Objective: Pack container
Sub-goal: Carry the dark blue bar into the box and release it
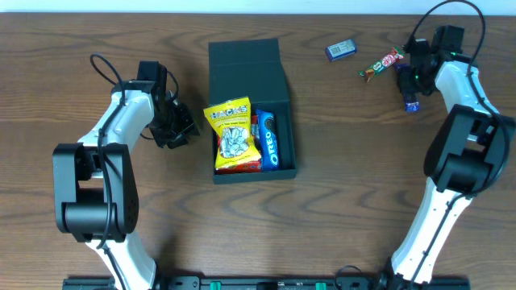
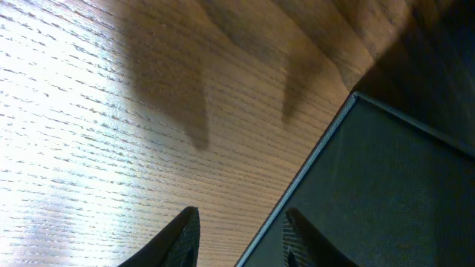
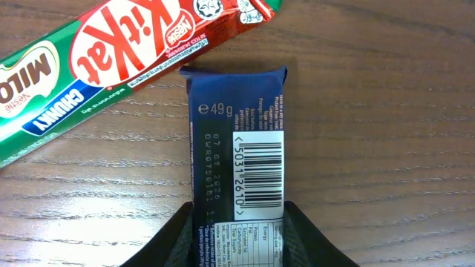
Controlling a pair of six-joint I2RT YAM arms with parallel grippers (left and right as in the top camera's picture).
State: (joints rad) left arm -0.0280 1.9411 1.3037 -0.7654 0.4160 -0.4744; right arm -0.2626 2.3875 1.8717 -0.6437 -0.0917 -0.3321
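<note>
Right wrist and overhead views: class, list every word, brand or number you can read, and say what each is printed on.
"KitKat": red-and-green wrapper
"MILO", "CHUNKY", "Nestlé": the same wrapper's green end
"e 49g": dark blue bar
"5031 2610": beside that bar's barcode
"OREO": blue packet in the container
"HACKS": the yellow packet heading
Too small or blurred to read: the bar's fine print, the small blue packet.
</note>
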